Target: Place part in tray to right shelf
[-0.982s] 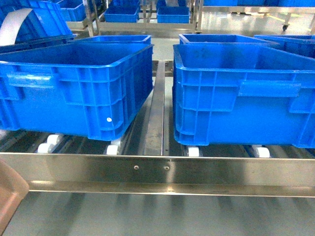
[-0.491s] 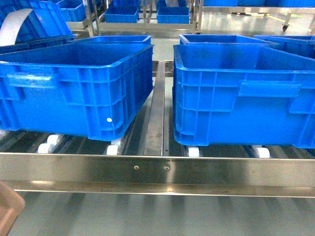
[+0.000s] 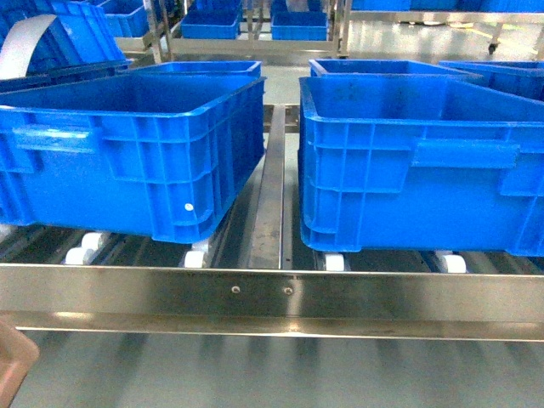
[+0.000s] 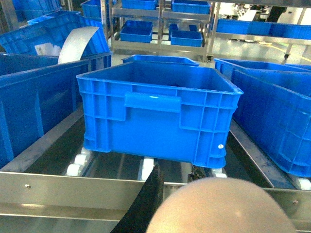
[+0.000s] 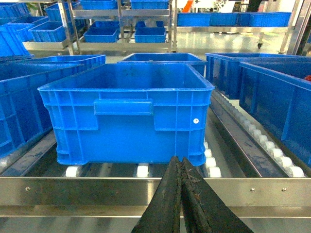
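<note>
Zero sign of the part in any of the three views, so I can't say where it sits right now. My guess is it's riding in the tray, out of frame.

The tray shows only in bits. The head view catches a beige corner of the tray [image 3: 12,367] at the bottom left, below the front rail of the shelf [image 3: 272,293]. The left wrist view fills its lower edge with a rounded beige bulk, and one dark finger of the left claw [image 4: 148,194] stands just beside it. Looks like it's carrying the tray, but the jaws are hidden, so I can't tell if it's clamped.

The right claw [image 5: 179,162] only turns up in its own wrist view. Its fingers are pressed together with nothing between them, pointing at the right-hand crate [image 3: 416,161].

Handling guess: a small plastic part should be light, rigid and a bit slick, so it would slide around a smooth tray if that tips. Keep the tray level. If you pinch the part, go across flat outer faces.

The head view shows both crates at once, with the left crate [image 3: 136,153] to the left of the centre divider and the white rollers [image 3: 195,257] underneath.
</note>
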You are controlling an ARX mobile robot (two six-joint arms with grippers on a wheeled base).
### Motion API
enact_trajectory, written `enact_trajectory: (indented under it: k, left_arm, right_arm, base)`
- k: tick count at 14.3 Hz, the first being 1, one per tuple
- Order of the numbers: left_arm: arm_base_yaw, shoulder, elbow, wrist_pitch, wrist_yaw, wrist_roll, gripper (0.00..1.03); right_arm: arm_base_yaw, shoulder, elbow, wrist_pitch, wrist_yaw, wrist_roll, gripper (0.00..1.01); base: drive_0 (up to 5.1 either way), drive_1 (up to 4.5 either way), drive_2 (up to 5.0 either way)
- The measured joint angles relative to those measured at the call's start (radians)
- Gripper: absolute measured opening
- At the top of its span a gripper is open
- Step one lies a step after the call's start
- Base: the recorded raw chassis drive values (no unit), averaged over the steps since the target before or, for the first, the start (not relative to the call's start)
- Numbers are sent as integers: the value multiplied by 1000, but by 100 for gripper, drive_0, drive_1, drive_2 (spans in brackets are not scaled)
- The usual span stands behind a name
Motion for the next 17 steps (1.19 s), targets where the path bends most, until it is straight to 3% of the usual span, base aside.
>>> enact_trajectory:
  k: [2,3,4,5,6,17]
  left_arm:
    - [0,-36,0,-37,0,0,12]
    - [0,-52,0,-53,-3,0,12]
    - [0,-101,0,-113,0,0,12]
    - [0,-201,0,-254,1,1,12]
    - [0,-220,1,-211,0,3,12]
    - [0,-220,1,-233,1,3,12]
  right_arm:
    - [0,-65,2,-85,0,0,2]
    - [0,-169,1,-206,0,0,2]
    - [0,-192,3,-182,-1,0,2]
    - [0,-191,1,-211,0,0,2]
    - [0,-192,1,-196,-1,0,2]
    - [0,-192,1,-200,0,0,2]
  base:
    - [0,0,0]
    - [0,0,0]
    - [0,0,0]
    - [0,0,0]
    - [0,0,0]
    - [0,0,0]
